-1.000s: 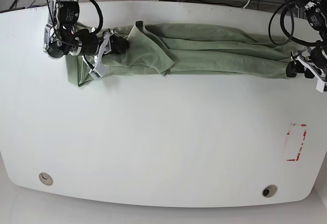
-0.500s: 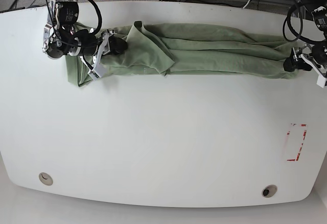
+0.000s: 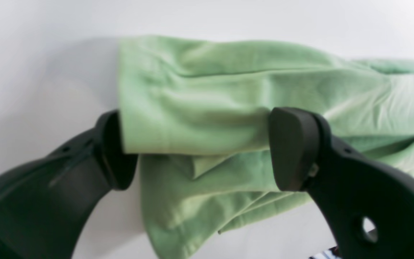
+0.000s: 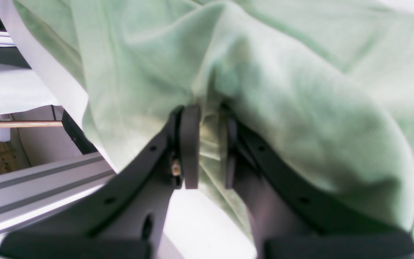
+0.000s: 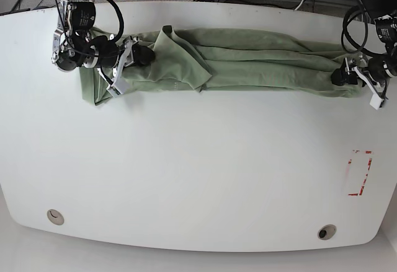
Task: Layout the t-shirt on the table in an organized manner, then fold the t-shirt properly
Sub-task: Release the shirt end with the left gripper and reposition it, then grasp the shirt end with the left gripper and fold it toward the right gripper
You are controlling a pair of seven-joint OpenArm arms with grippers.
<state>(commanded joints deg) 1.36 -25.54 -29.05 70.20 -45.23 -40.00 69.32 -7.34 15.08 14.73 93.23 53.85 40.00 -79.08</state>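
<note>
Nearest the red rectangular marking (image 5: 359, 173), my left gripper (image 5: 345, 77) has slid inward along the far edge of the table (image 5: 198, 179). A second ago it sat off the end of the t-shirt (image 5: 248, 58); now its jaws stand wide apart around the bunched end, one pad (image 3: 115, 151) at the fabric's outer edge and the other on top of the folds. Nothing is pinched there yet. I judge I am reaching in for a fresh hold on that end, so the layout step is unfinished.

Farther from the marking, the shirt lies as a long rumpled band across the far side of the table, doubled over itself with a loose triangular flap draped near its other end. It is soft, matte, pale sage cloth with ridged creases, limp enough to sag wherever I let go, while the tabletop is hard, glossy and white, so the cloth should slide easily.

Farthest from the marking, my right gripper (image 5: 127, 58) is clamped on a gathered fold of the shirt, its dark pads nearly meeting through the cloth, and has not moved.
</note>
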